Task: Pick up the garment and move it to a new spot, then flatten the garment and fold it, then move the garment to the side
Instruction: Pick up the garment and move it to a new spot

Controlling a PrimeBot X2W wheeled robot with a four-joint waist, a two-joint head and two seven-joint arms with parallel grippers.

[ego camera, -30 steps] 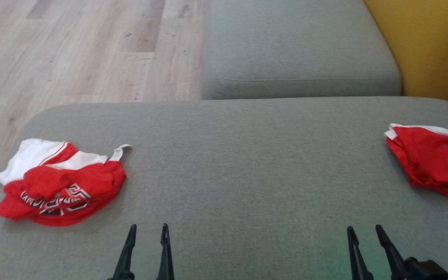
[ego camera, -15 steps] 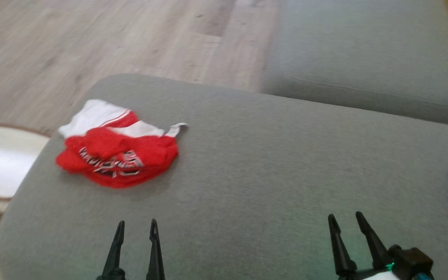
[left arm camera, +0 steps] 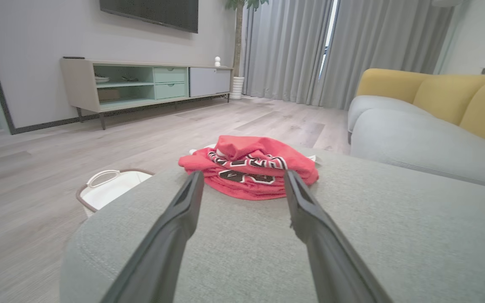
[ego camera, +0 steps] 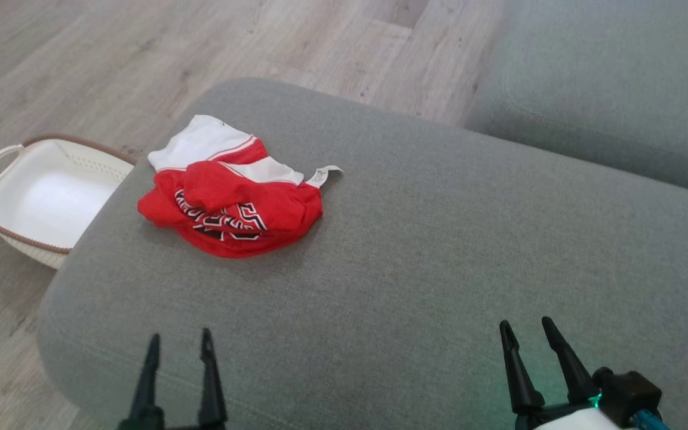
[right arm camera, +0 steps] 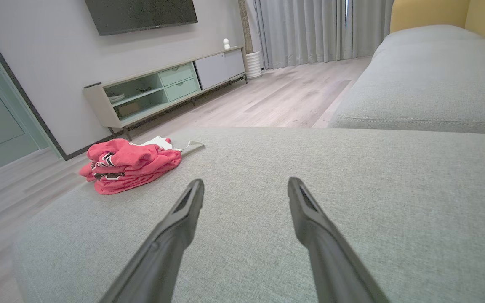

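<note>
A crumpled red and white garment (ego camera: 230, 203) with black lettering lies in a heap on the grey ottoman (ego camera: 415, 263), near its far left corner. The left wrist view has the garment (left arm camera: 249, 170) straight ahead beyond my fingers, and in the right wrist view the garment (right arm camera: 131, 165) lies off to the left. My left gripper (ego camera: 179, 343) hovers open near the ottoman's front left edge, well short of the heap. Over the front right of the ottoman my right gripper (ego camera: 525, 327) is open too, with nothing in it.
A white basket (ego camera: 45, 191) with a brown rim stands on the wood floor by the ottoman's left end. A grey sofa seat (ego camera: 613, 89) runs along the back right, yellow cushions (left arm camera: 440, 94) behind it. A TV cabinet (left arm camera: 141, 84) lines the far wall.
The head camera has swung left, so the whole picture has shifted right; the second red pile at the right has left the view and the basket has come in. Both grippers stay open.
</note>
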